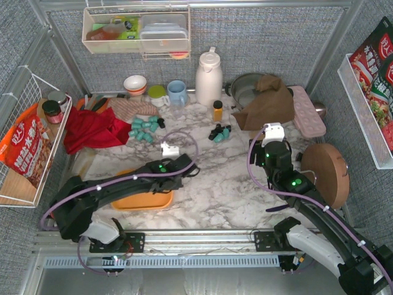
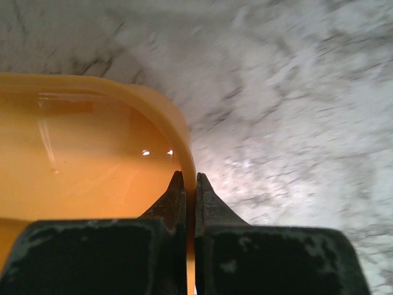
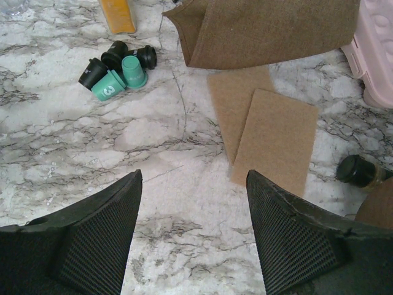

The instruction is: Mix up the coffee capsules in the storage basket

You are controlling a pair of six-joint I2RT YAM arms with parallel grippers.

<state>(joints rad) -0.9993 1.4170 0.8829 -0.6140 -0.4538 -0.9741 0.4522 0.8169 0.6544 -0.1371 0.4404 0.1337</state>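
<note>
Left pincer (image 2: 187, 184) is clamping the storage basket (image 2: 86, 147). Its jaws are pressing almost together on the orange rim, one finger sitting inside the wall and the other outside, over the table (image 2: 295, 123). The rim is curving away ahead of this pincer and off to its left, and the glossy orange floor is spreading out on that same side. In the overhead view the left arm is lying across the basket and covering part of it. Right pincer (image 3: 193, 178) is hanging wide open over bare marble and gripping nothing. The coffee capsules (image 3: 116, 70) are lying on the table ahead and to the left of the right pincer, well apart from it. This group is two teal and three black, tipped on their sides and touching one another. A teal heap (image 1: 144, 128) of more capsules is sitting farther left, beyond the basket and ahead of the left pincer, just beside a red cloth (image 1: 92, 130). Both groups are resting on the marble, apart from the basket. Two tan pads (image 3: 276, 135) are lying overlapped just ahead and right of the right pincer. A brown cloth (image 3: 264, 31) is draping beyond them. An amber bottle (image 3: 116, 15) is standing past the capsules, its top cut off by the frame edge.
</note>
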